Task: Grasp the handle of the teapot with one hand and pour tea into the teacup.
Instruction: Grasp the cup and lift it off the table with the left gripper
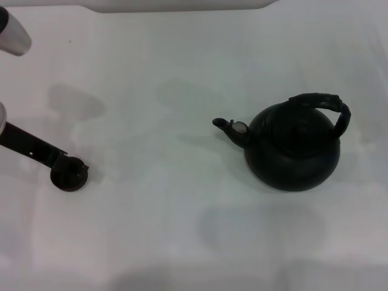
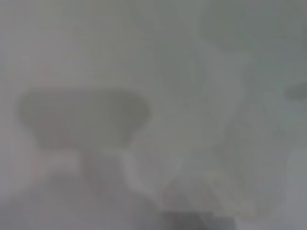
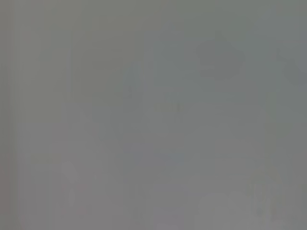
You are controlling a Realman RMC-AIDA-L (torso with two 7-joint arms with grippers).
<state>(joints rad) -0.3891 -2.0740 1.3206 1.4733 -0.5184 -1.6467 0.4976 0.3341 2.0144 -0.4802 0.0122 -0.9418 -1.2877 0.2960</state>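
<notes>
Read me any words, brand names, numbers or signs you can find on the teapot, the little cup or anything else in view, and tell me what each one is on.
No readable text in any view.
Teapot: plain matte black, no lettering showing.
Handle: ribbed wrap only, no mark.
Teacup: dark and plain, no label.
Table: bare white surface, no print.
Both wrist views: nothing legible.
</notes>
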